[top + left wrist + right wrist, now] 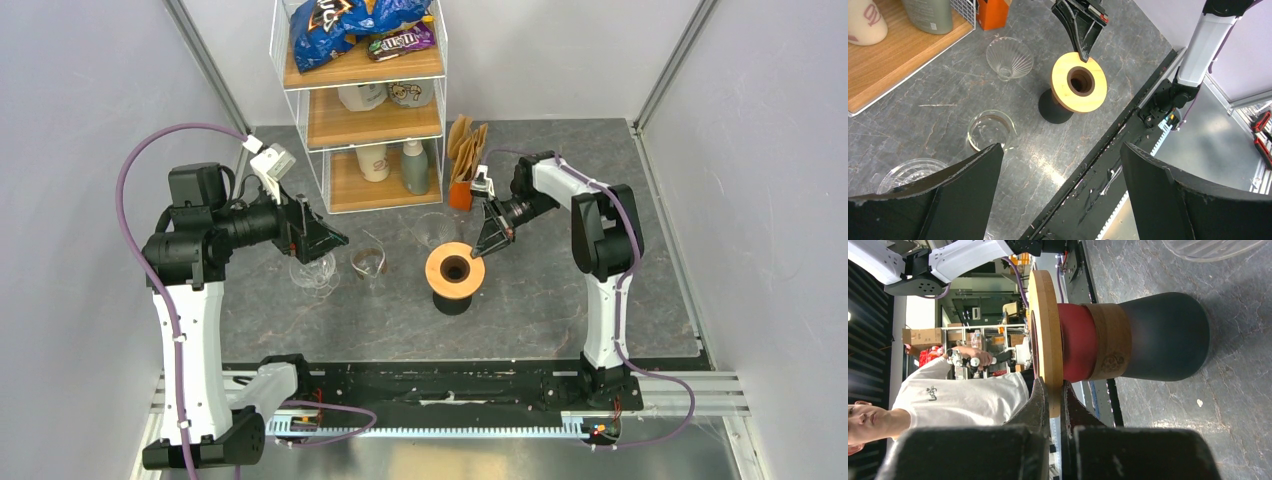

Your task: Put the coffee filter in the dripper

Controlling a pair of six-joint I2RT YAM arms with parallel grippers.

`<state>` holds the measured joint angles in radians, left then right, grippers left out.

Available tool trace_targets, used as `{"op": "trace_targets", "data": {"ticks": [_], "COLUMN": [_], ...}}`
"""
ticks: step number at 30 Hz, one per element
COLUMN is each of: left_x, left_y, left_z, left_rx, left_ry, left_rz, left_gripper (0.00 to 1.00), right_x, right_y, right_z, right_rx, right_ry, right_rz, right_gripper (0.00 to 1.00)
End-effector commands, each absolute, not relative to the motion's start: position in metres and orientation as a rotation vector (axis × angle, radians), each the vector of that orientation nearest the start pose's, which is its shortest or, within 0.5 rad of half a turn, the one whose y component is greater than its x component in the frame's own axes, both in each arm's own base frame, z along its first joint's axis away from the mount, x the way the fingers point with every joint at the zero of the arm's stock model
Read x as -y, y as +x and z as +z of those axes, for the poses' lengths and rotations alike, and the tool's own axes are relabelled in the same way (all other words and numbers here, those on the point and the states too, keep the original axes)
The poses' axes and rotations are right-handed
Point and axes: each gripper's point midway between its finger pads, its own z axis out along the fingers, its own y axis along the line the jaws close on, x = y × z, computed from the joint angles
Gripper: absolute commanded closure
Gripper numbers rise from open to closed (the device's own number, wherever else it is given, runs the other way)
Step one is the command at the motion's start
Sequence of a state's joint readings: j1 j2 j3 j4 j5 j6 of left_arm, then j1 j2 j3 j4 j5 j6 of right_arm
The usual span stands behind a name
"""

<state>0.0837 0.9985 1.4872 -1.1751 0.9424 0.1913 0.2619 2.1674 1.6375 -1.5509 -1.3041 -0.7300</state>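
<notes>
Filters [466, 143]: brown paper, fanned upright in an orange holder [460, 194] at the shelf's [365, 120] right foot, well back on the grey table [560, 300]. None has been taken out. Glass dripper [432, 230]: a ribbed clear cone, sitting on the table between the holder and the stand [440, 275], just behind the stand. Stand: a flat wooden ring with a dark hole in the middle, then a red neck, a wood band and a flared black base. It stands upright at mid-table. Right claw [484, 252]: nearly closed, one finger above the ring's rim and one below, pinching its far right edge. In the right wrist view both fingers [1040, 395] press against the wood. Left claw [320, 240]: spread wide and holding nothing, hanging over a stemmed glass [313, 272], with a small beaker [368, 262] just to its right.
</notes>
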Motion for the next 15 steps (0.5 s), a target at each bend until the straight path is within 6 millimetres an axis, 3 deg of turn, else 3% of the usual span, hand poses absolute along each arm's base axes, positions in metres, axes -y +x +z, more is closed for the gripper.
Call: {"op": "trace_targets", "data": {"ticks": [1, 14, 15], "left_x": [0.1222, 0.1196, 0.1196], "left_y": [0.1926, 0.1966, 0.1971], "left_z": [0.3608, 0.3591, 0.3588], "left_rx": [-1.958, -1.966, -1.967], "left_ry": [0.582, 0.574, 0.577], "left_rz": [-0.879, -0.857, -0.856], "left_gripper": [0.05, 0.04, 0.04], "right_x": [-0.2365, -0.2327, -0.2311], "right_y": [0.2461, 0.2483, 0.2489], "right_z": [0.1702, 0.171, 0.1709], "right_rx": [-2.556, -2.585, -2.592], "right_ry": [-0.614, -0.67, -0.679], "right_rz": [2.126, 2.063, 2.048], "right_gripper": [0.99, 0.5, 0.43]}}
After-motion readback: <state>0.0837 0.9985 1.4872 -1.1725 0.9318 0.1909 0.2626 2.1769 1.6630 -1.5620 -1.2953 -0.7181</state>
